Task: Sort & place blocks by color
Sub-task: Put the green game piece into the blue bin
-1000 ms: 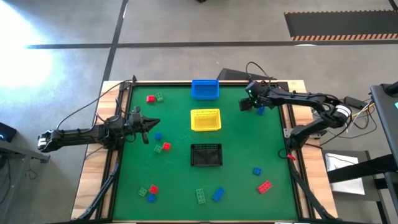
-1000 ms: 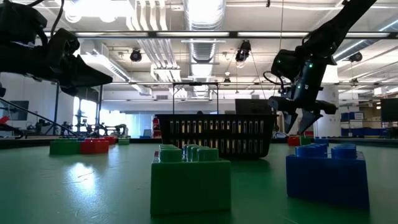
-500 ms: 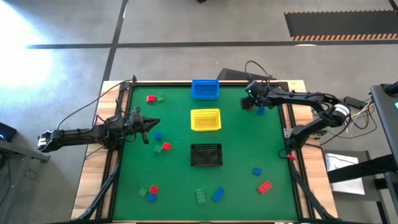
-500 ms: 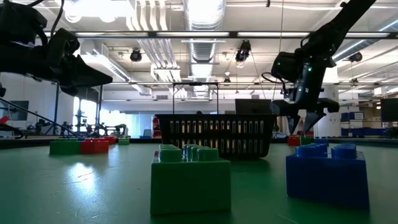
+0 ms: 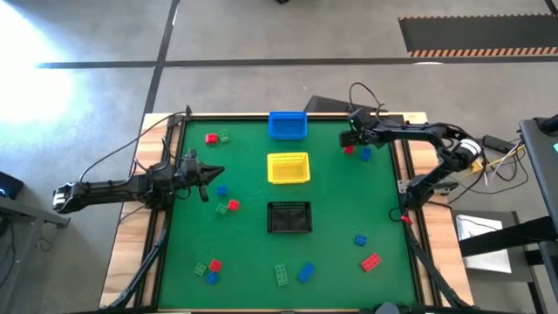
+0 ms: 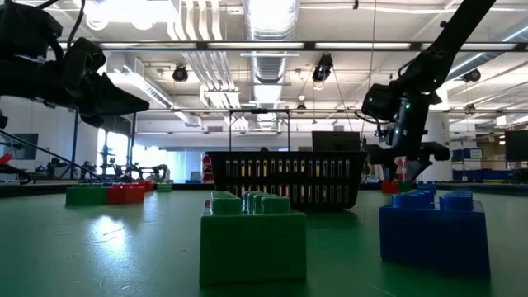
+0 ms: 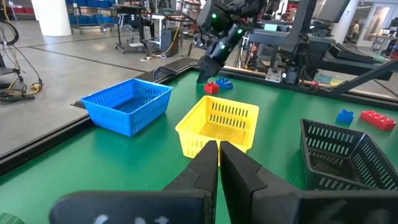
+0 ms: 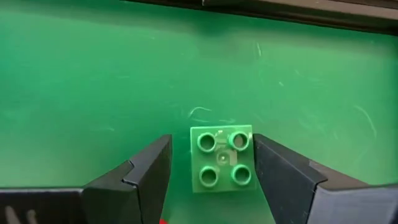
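Observation:
My right gripper (image 5: pixel 353 139) hangs near the table's far right corner, open. In the right wrist view its fingers (image 8: pixel 149 171) stand on either side of a green four-stud block (image 8: pixel 222 158) that lies flat on the mat, with a gap showing on the left side only. A red block (image 5: pixel 349 150) and a blue block (image 5: pixel 364 154) lie right beside it. My left gripper (image 5: pixel 214 172) waits shut above the left part of the mat. Other red, green and blue blocks lie scattered, such as a blue one (image 5: pixel 221 191) and a red one (image 5: pixel 371 262).
A blue basket (image 5: pixel 287 125), a yellow basket (image 5: pixel 288 167) and a black basket (image 5: pixel 289 217) stand in a row down the table's middle. Close to the low camera sit a green block (image 6: pixel 252 235) and a blue block (image 6: pixel 433 227). The table's wooden rim (image 5: pixel 410 174) runs close behind my right arm.
My right gripper has shifted a little toward the table's far right corner and come down closer to the mat, uncovering the red block beside it. My left arm has kept still.

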`<state>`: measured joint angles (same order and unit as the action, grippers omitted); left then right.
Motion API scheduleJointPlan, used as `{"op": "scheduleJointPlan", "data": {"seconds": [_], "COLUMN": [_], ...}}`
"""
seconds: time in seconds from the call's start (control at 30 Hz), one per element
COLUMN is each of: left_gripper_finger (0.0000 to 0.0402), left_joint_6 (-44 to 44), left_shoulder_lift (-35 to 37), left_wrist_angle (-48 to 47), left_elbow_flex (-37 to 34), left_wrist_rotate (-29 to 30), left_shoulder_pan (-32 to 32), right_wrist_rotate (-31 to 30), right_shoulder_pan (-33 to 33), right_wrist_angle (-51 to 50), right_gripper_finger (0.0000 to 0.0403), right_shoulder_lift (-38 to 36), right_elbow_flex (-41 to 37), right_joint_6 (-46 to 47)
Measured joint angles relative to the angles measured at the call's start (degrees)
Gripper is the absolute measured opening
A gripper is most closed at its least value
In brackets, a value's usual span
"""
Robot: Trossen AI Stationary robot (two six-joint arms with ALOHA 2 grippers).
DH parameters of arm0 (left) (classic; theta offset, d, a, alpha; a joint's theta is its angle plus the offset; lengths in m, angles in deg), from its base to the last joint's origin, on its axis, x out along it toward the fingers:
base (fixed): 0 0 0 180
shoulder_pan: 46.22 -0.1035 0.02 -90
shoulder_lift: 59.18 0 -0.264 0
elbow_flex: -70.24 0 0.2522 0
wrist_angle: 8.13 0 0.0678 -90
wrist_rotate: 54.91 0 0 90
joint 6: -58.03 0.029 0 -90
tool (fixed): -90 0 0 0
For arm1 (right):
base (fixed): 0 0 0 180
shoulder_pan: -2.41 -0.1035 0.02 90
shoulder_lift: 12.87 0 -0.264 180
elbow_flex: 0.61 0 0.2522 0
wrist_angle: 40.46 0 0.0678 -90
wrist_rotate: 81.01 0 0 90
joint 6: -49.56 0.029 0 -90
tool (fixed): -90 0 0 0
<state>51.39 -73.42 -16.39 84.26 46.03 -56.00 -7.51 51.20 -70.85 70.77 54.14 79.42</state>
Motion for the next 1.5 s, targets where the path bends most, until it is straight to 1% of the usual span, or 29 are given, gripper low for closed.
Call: {"op": "scheduleJointPlan", "data": {"seconds": [0.13, 0.33, 0.43, 0.6, 0.73, 0.9, 1.03, 1.13, 1.33, 1.5], "left_gripper_finger": [0.0001, 0.0001, 0.0001, 0.0001, 0.0001, 0.0001, 0.0001, 0.0001, 0.0001, 0.0001], "left_joint_6": [0.0, 0.0, 0.0, 0.0, 0.0, 0.0, 0.0, 0.0, 0.0, 0.0], "left_shoulder_lift": [0.0, 0.0, 0.0, 0.0, 0.0, 0.0, 0.0, 0.0, 0.0, 0.0], "left_wrist_angle": [0.0, 0.0, 0.0, 0.0, 0.0, 0.0, 0.0, 0.0, 0.0, 0.0], "left_elbow_flex": [0.0, 0.0, 0.0, 0.0, 0.0, 0.0, 0.0, 0.0, 0.0, 0.0], "left_wrist_rotate": [0.0, 0.0, 0.0, 0.0, 0.0, 0.0, 0.0, 0.0, 0.0, 0.0], "left_shoulder_pan": [0.0, 0.0, 0.0, 0.0, 0.0, 0.0, 0.0, 0.0, 0.0, 0.0], "right_wrist_rotate": [-0.1, 0.0, 0.3, 5.8, 12.3, 16.6, 19.3, 19.6, 19.3, 16.1], "right_shoulder_pan": [0.0, -0.1, -0.8, -3.5, -6.6, -11.3, -14.9, -16.1, -16.1, -15.7], "right_wrist_angle": [0.9, 1.6, 3.8, 6.5, 10.2, 9.6, 6.6, 2.5, -3.5, -10.3], "right_gripper_finger": [0.0194, 0.0135, 0.0131, 0.0131, 0.0131, 0.0131, 0.0131, 0.0131, 0.0131, 0.0131], "right_shoulder_lift": [1.9, 1.6, -0.5, -3.4, -3.1, 2.2, 9.0, 15.1, 26.4, 33.6], "right_elbow_flex": [0.0, 0.0, -0.1, 2.6, 7.9, 18.5, 28.3, 35.6, 47.7, 56.3], "right_joint_6": [-0.1, -0.5, -0.5, -1.1, -3.7, -10.4, -16.4, -18.7, -20.3, -20.9]}}
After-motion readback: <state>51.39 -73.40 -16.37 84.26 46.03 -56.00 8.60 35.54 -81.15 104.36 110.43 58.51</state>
